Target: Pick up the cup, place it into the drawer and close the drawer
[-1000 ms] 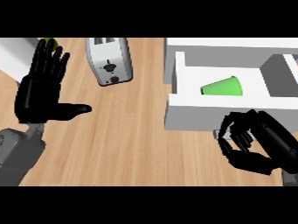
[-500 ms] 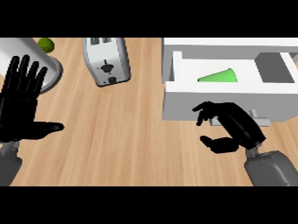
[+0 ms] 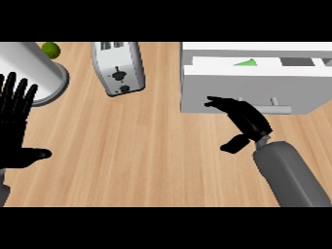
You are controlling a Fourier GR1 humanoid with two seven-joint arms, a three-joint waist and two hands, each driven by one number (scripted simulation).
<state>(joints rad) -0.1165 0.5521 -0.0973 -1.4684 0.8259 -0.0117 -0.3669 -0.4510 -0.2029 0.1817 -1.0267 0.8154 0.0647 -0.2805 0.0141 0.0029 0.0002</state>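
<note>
so the right robot hand (image 3: 242,117), fingers loose and empty, is up against the drawer front (image 3: 226,82), green cup (image 3: 246,62) inside beyond it.

**Layout around the toaster**

The toaster (image 3: 118,68) stands at the back of the counter (image 3: 147,146). Left of it is 1 cylinder (image 3: 21,65), with 1 fruit (image 3: 50,48) between them, further back. Right of it is the drawer (image 3: 254,87), with the cup (image 3: 246,62) inside. The right hand (image 3: 240,116) is at the drawer's front. The left hand (image 3: 9,129) is far left.
</note>
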